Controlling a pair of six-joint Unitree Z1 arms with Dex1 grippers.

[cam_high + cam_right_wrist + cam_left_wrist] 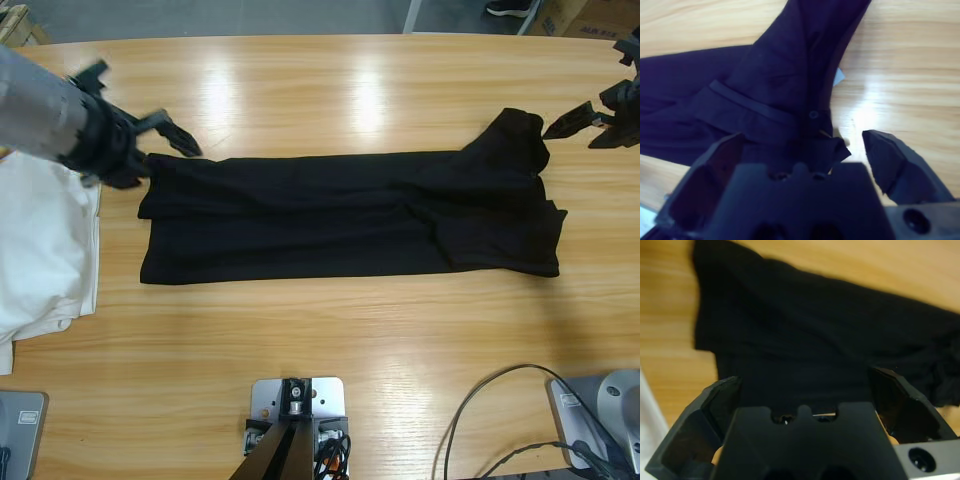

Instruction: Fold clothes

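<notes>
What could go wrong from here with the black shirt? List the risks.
1. The left pincer is open over the black polo at its left end; closing there may catch only the top layer and undo the fold.
2. The right pincer is open at the collar, so a pull could drag the bunched end out of line.
3. The white shirts lie close beside the left arm, which could snag them.

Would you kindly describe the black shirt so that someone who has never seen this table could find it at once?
On the long wooden table, look across the middle: the black shirt lies there folded into a long band, its buttoned collar end towards the right gripper. The only other clothes are white ones, piled at the left edge.
</notes>
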